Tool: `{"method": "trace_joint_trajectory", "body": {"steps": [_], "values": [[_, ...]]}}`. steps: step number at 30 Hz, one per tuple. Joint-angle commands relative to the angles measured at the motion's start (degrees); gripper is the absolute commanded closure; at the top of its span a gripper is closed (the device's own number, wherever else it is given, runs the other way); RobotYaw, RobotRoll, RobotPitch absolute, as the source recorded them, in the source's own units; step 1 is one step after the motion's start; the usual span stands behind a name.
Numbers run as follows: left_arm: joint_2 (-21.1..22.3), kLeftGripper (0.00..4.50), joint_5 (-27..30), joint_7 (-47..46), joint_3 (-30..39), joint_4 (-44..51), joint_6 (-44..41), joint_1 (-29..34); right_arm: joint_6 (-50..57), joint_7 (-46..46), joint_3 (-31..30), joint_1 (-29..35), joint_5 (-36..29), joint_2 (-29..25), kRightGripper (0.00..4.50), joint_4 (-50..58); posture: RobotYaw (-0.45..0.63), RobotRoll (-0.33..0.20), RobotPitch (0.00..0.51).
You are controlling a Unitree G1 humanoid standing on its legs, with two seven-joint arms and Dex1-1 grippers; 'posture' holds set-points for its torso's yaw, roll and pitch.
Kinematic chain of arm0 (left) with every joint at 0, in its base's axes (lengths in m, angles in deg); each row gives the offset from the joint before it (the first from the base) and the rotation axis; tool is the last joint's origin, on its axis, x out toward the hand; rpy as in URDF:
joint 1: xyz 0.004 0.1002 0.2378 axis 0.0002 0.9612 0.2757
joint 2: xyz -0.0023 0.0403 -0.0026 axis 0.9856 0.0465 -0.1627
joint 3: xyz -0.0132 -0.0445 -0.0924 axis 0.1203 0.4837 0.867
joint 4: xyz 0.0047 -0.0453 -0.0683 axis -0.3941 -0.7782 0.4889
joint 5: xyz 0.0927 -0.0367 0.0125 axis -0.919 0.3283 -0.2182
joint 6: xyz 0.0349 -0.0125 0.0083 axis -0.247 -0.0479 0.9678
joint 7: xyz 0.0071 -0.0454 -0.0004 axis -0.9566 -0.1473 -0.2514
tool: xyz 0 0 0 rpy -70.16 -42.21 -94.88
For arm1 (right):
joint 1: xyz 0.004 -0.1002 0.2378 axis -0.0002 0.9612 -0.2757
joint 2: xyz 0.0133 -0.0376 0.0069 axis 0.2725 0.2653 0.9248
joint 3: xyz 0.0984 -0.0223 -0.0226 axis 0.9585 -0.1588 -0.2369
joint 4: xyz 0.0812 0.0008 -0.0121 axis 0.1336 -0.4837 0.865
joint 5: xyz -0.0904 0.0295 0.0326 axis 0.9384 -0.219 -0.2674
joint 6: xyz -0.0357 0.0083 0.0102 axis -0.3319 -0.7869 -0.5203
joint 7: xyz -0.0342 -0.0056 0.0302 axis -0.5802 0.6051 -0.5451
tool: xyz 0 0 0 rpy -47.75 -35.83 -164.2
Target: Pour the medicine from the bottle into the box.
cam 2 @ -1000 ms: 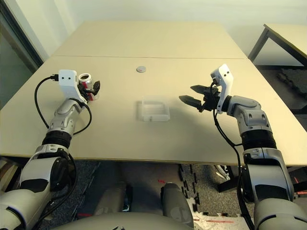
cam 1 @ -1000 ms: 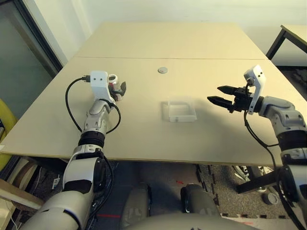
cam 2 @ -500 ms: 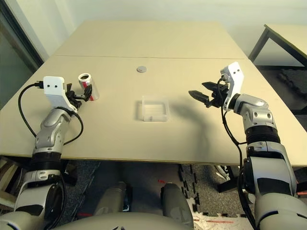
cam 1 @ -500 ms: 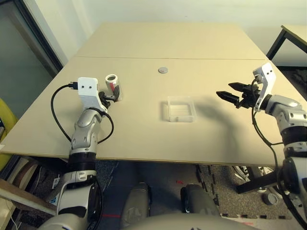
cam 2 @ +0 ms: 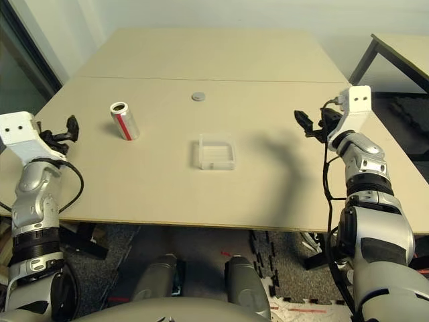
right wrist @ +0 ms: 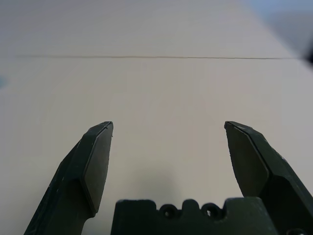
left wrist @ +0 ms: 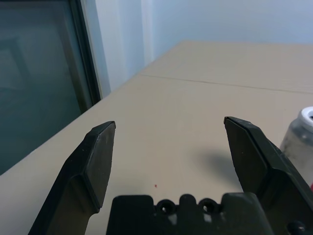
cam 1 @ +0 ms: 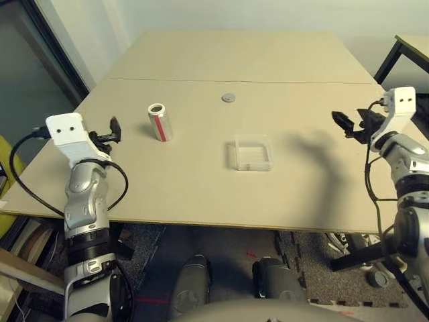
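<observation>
Standing uncapped, bottle (cam 1: 160, 123) (red-striped label, unreadable).

I'm seeing the bottle (cam 1: 160, 122) standing upright on the table (cam 1: 201, 181) left of centre, the box (cam 1: 253, 153) sitting to its right and nearer me, a loose cap (cam 1: 228, 98) lying behind them, both well apart.

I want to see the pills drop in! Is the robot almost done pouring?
Looks mostly done. The bottle stands upright with its top open, its cap lying farther back. It sits on the table, apart from the box. Nothing is in hand: the left claw and right claw are open, out near the table's sides. I can't tell whether pills are in the box.
</observation>
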Motion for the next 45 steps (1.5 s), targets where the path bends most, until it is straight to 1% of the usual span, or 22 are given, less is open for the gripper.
{"method": "trace_joint_trajectory", "body": {"steps": [1,5,8,10,14,17,22,30,34,36,37,39,40,43,45], "values": [[0.89,0.05,-0.19,0.57,-0.22,-3.62,2.15,-1.08,-3.04,4.86,1.66,2.25,0.47,0.30,0.00,-2.40,0.06,0.000,0.030],[1.45,0.05,-0.03,0.92,-0.48,-6.57,3.66,-2.30,-7.21,11.22,3.95,3.60,-0.11,-0.04,0.00,-3.43,0.05,0.000,0.029],[2.28,0.05,0.29,1.96,-0.30,-9.87,4.71,-3.69,-9.56,14.08,3.93,4.49,0.90,0.55,0.00,-3.49,0.04,0.000,0.031],[2.33,0.05,0.31,2.09,-0.50,-10.59,4.91,-4.34,-10.08,14.69,3.86,4.55,1.08,0.46,0.00,-3.58,0.03,0.000,0.037],[4.41,0.05,0.62,4.47,-0.22,-17.86,6.81,-7.13,-11.53,16.78,2.74,4.93,2.48,1.60,0.00,-3.18,0.01,0.000,0.046],[4.73,0.05,1.13,4.92,0.10,-21.81,6.98,-8.12,-12.04,17.04,2.25,5.10,3.25,2.27,0.00,-2.84,0.02,0.000,0.048],[5.80,0.05,1.71,6.60,-0.16,-24.71,7.67,-9.20,-12.20,16.56,2.45,5.50,3.33,3.05,0.00,-2.20,0.01,0.000,0.051],[6.11,0.05,2.09,6.72,0.06,-25.90,7.84,-10.08,-12.22,15.77,3.22,6.44,2.41,4.24,0.00,-0.24,-0.01,0.000,0.060],[6.66,0.05,2.67,6.75,0.75,-25.19,7.46,-9.83,-11.93,14.84,3.02,6.92,2.20,5.21,0.00,1.19,0.01,0.000,0.053],[7.33,0.05,2.63,6.98,0.85,-25.17,7.68,-9.78,-11.87,14.34,2.93,6.51,2.13,5.74,0.00,1.27,0.01,0.000,0.036],[7.64,0.05,2.64,7.13,0.85,-25.53,7.89,-9.87,-11.91,14.31,2.91,6.35,2.16,5.98,0.00,1.26,0.01,0.000,0.036],[7.74,0.05,2.37,6.20,0.88,-26.03,8.36,-9.49,-11.88,14.55,2.57,6.46,2.78,6.36,0.00,0.40,0.01,0.000,0.055],[7.57,0.05,2.77,5.72,1.17,-25.33,7.99,-9.21,-11.81,14.46,2.57,6.63,2.84,6.48,0.00,0.43,0.01,0.000,0.055],[7.41,0.05,3.80,6.26,0.99,-21.65,6.33,-8.10,-11.09,12.08,2.52,7.66,2.50,5.98,0.00,2.18,0.00,0.000,0.090],[7.64,0.05,4.17,6.86,1.04,-21.27,6.50,-7.47,-11.23,11.15,2.53,8.80,2.57,5.57,0.00,3.04,-0.01,0.000,0.116]]}}
